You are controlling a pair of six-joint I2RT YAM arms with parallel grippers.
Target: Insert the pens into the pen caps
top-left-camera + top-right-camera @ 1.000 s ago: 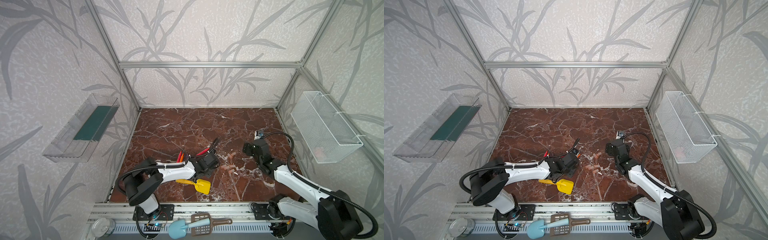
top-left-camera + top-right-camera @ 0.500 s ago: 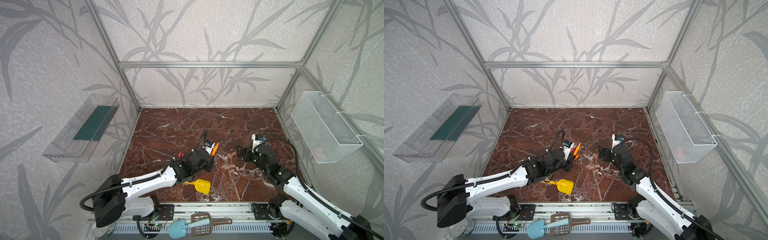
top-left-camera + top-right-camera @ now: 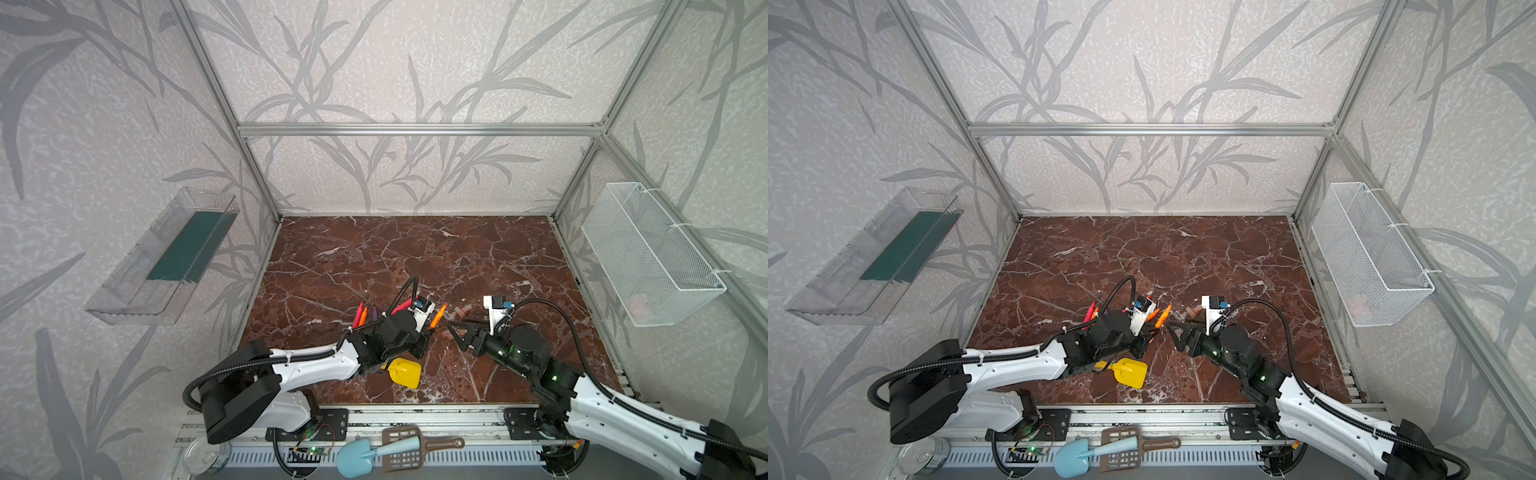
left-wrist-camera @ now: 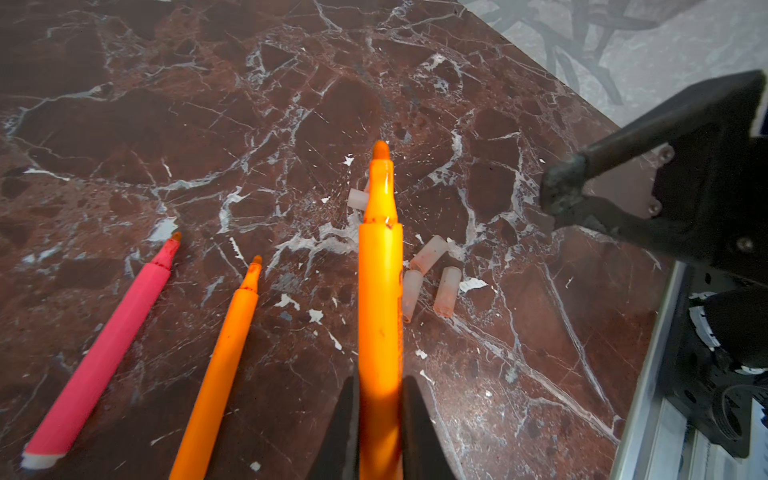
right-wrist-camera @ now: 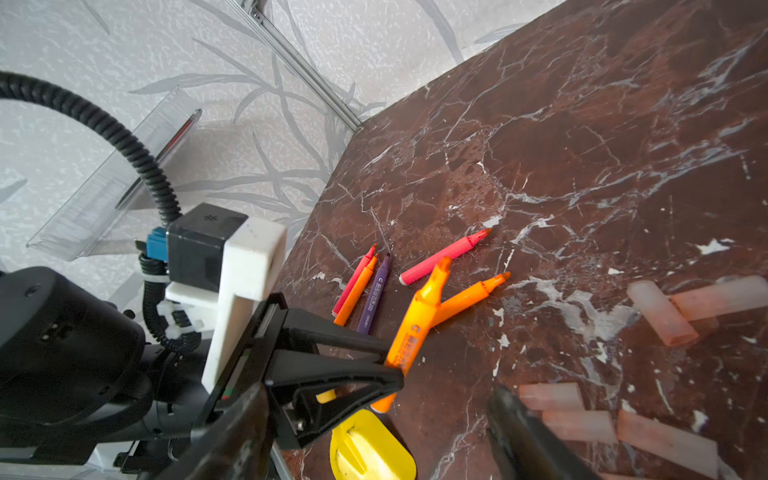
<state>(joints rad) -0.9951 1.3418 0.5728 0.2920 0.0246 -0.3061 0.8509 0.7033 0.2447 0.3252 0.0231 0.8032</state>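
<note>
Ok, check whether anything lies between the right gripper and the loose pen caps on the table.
Nothing visible does. The right gripper is open right beside the pen caps, with only bare table between. The orange pen in the left gripper is raised close by, but not across that gap.

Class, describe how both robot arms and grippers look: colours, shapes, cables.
The left arm and right arm have white shells, black joints and ribbed black cables. The left gripper and right gripper have black triangular fingers and a white camera bracket with a blue plug.
</note>
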